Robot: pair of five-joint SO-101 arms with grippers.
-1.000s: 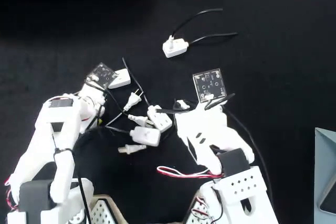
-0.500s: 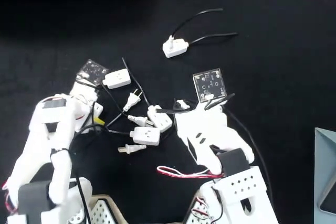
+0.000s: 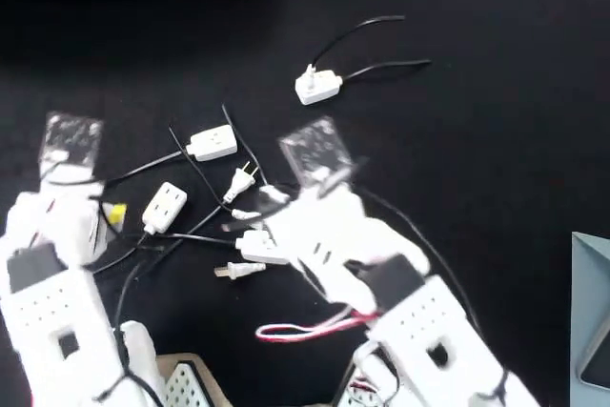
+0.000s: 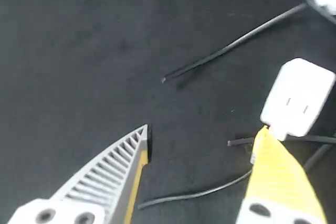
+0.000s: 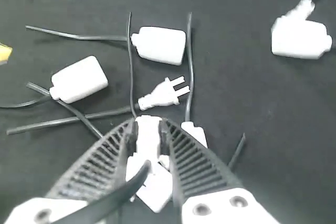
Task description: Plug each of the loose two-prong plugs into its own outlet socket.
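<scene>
The right claw (image 5: 148,125) has swung from centre-right into the cord tangle at mid-frame of the high view. Its fingers are clamped shut well above the white plugs and outlet sockets. The left claw (image 4: 203,131) has drawn back to the lower left, gaping and empty, beside a spare outlet (image 4: 296,98) on the black tabletop (image 4: 79,35). No lettering is readable.
</scene>
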